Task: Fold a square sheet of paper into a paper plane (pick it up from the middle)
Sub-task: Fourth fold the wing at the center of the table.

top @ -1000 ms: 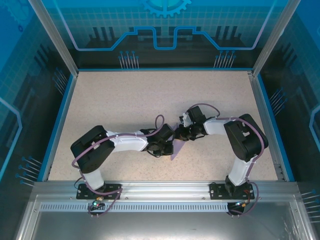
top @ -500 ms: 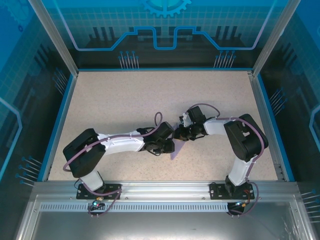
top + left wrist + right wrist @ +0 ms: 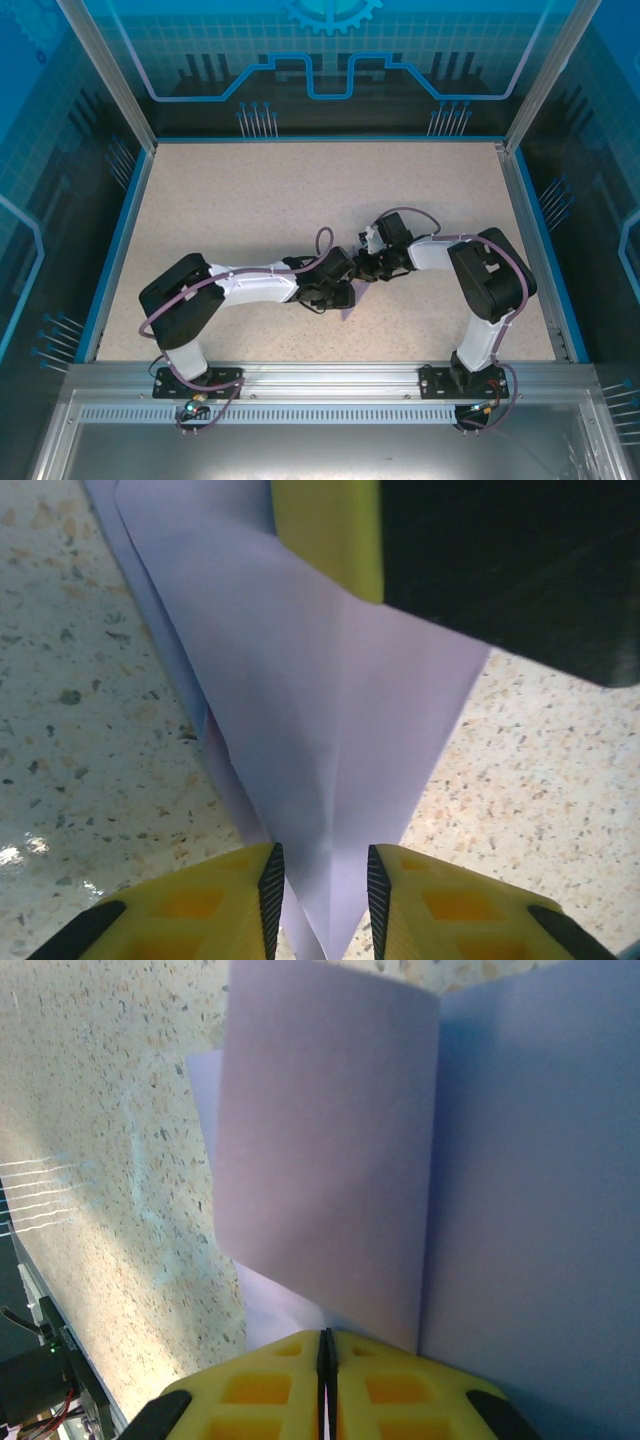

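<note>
The pale lilac paper (image 3: 350, 304) is folded into a narrow pointed shape with a centre crease and stands between the two grippers at the table's middle. In the left wrist view its tapered end (image 3: 320, 710) runs down between the yellow fingers of my left gripper (image 3: 320, 890), which stand a little apart around it. My right gripper (image 3: 326, 1345) is shut on an edge of the folded paper (image 3: 330, 1160); one of its yellow fingers (image 3: 330, 530) shows at the top of the left wrist view. From above, the left gripper (image 3: 343, 291) and the right gripper (image 3: 358, 268) nearly touch.
The speckled beige table (image 3: 250, 200) has a blue rim and dark, blue-patterned walls on the left, right and back. Both arms reach in from the near edge, elbows bent outward. Open tabletop lies behind and to both sides of the grippers.
The left gripper's jaws have parted from shut to slightly open around the paper. The left arm's elbow swung out left and came back. The right arm has held still.
</note>
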`<state>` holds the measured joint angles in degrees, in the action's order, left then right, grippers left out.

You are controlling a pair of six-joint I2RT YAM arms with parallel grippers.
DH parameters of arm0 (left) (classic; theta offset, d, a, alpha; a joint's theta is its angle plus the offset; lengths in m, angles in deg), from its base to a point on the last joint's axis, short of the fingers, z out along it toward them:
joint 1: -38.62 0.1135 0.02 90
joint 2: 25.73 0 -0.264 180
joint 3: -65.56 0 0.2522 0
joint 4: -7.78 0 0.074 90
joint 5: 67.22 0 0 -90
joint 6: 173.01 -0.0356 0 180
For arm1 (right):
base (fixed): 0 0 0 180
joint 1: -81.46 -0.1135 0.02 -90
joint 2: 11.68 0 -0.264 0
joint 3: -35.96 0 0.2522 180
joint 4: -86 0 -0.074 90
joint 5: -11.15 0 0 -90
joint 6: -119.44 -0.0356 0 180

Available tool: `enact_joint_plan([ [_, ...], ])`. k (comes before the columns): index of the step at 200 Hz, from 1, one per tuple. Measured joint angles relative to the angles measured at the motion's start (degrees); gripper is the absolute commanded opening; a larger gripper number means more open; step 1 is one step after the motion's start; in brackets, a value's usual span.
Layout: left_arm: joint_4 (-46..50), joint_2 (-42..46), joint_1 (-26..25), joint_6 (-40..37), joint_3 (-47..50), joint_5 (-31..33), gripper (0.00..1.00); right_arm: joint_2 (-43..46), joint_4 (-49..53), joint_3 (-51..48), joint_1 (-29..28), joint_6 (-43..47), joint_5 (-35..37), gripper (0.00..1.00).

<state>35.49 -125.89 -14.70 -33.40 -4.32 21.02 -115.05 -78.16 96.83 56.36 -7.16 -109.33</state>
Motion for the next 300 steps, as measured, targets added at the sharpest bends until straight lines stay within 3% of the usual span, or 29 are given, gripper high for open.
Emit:
enact_joint_plan([
  [64, 3.15, -0.42, -1.07, -0.04, -1.14, 0.07, 0.3, 0.0, -0.63, -0.28, 0.04, 0.0, -0.22, 0.11],
  [165, 3.82, -1.09, -1.4, -0.2, -1.51, 0.13, 0.09, -0.04, -1.33, -0.57, 0.04, -0.02, -0.52, 0.11],
  [276, 3.48, -1.09, -1.4, 0.0, -0.39, 0.72, 0.13, -0.04, -1.4, -0.61, 0.04, 0.02, -0.48, 0.11],
  [300, 3.08, -1.09, -1.4, 0.02, 0.04, 0.76, 0.1, -0.04, -1.4, -0.61, 0.04, 0.0, -0.48, 0.11],
])
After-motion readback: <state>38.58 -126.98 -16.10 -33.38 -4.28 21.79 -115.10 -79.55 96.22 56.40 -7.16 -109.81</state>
